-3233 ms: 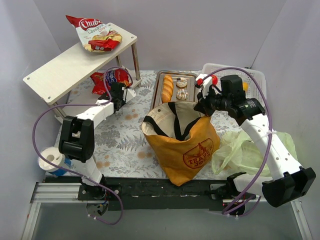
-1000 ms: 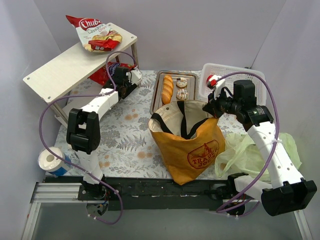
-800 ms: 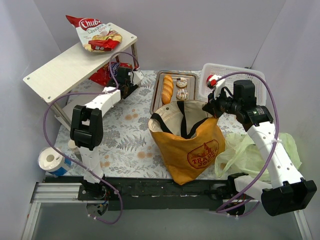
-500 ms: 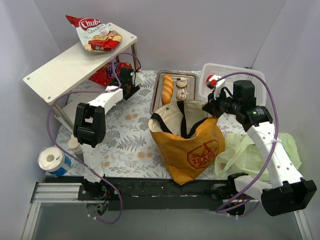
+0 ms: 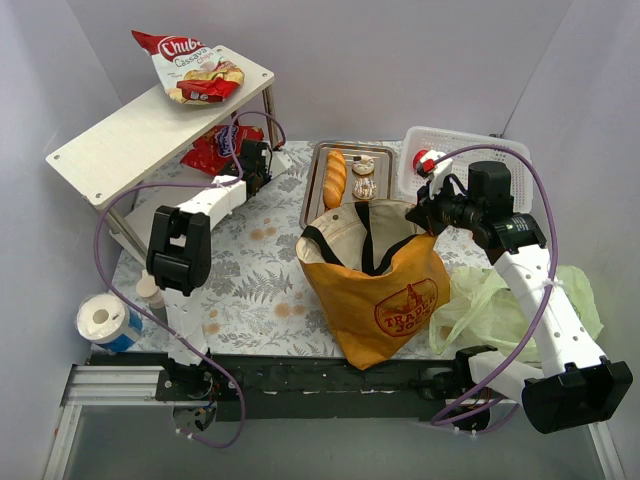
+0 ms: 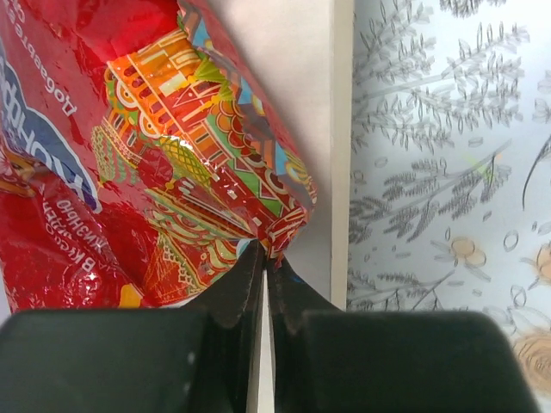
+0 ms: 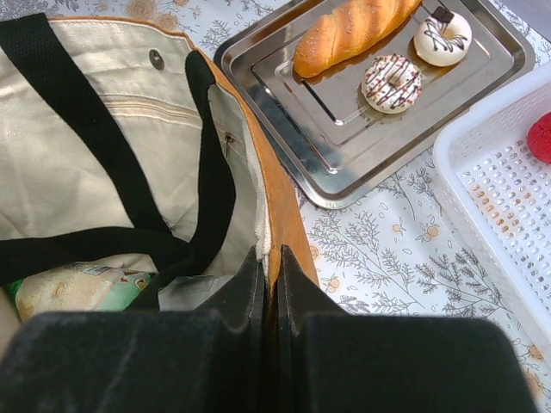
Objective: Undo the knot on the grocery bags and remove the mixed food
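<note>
The mustard-orange tote (image 5: 375, 290) stands open at the table's middle, and my right gripper (image 5: 418, 215) is shut on its right rim (image 7: 280, 215). A green packet (image 7: 77, 288) lies inside it. The pale green plastic bag (image 5: 510, 300) lies crumpled to the right. My left gripper (image 5: 250, 160) is shut on the corner of a red snack packet (image 6: 155, 155) under the white shelf. The baguette (image 5: 335, 177) and two donuts (image 7: 392, 82) lie on the steel tray (image 7: 344, 129). A red apple (image 5: 425, 160) sits in the white basket. A red-white chips packet (image 5: 190, 65) lies on the shelf.
The white shelf table (image 5: 130, 125) stands at the back left, with a white board (image 6: 318, 129) beside the packet. The white mesh basket (image 5: 470, 150) is at the back right. A white roll (image 5: 100, 318) and a small bottle (image 5: 150, 292) stand at the near left.
My left gripper has carried the red packet back and to the right, under the shelf. My right gripper has pulled the tote's rim to the right, then held still.
</note>
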`<state>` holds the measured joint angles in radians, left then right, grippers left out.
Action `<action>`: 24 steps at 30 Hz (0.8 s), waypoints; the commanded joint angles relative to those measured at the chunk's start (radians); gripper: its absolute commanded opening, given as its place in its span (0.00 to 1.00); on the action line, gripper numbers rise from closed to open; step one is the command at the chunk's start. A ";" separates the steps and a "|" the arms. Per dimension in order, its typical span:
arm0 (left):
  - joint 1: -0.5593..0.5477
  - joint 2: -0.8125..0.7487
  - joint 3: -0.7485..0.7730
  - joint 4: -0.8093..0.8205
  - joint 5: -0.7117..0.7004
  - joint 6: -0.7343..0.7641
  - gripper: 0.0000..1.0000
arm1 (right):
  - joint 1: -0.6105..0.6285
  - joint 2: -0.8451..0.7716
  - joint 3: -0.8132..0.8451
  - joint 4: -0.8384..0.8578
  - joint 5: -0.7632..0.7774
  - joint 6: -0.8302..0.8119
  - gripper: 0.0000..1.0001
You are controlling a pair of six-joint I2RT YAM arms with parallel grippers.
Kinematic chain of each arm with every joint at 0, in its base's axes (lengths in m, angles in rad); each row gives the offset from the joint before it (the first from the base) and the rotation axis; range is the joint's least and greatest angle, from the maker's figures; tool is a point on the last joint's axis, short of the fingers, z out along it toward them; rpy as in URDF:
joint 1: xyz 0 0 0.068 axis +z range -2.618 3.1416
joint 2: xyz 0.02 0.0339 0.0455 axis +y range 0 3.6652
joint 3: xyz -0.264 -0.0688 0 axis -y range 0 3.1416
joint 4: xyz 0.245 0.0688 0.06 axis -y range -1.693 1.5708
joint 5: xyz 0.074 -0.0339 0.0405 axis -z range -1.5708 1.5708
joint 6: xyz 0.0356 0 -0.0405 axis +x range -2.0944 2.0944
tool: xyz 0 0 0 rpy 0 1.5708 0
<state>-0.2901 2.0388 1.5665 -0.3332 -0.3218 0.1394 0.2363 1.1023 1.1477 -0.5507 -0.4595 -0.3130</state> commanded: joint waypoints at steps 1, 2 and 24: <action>0.006 -0.119 -0.101 -0.017 0.061 0.049 0.00 | -0.008 -0.007 -0.017 0.015 -0.005 0.009 0.01; 0.008 -0.140 -0.124 -0.010 0.073 0.063 0.00 | -0.006 -0.004 -0.017 0.017 -0.005 0.009 0.01; 0.141 -0.397 -0.510 0.485 0.542 0.493 0.00 | -0.012 -0.024 -0.043 0.018 -0.007 0.011 0.01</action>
<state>-0.1684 1.6451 1.0149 0.0353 0.0952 0.5594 0.2333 1.0992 1.1160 -0.5205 -0.4717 -0.3042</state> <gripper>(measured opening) 0.012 0.064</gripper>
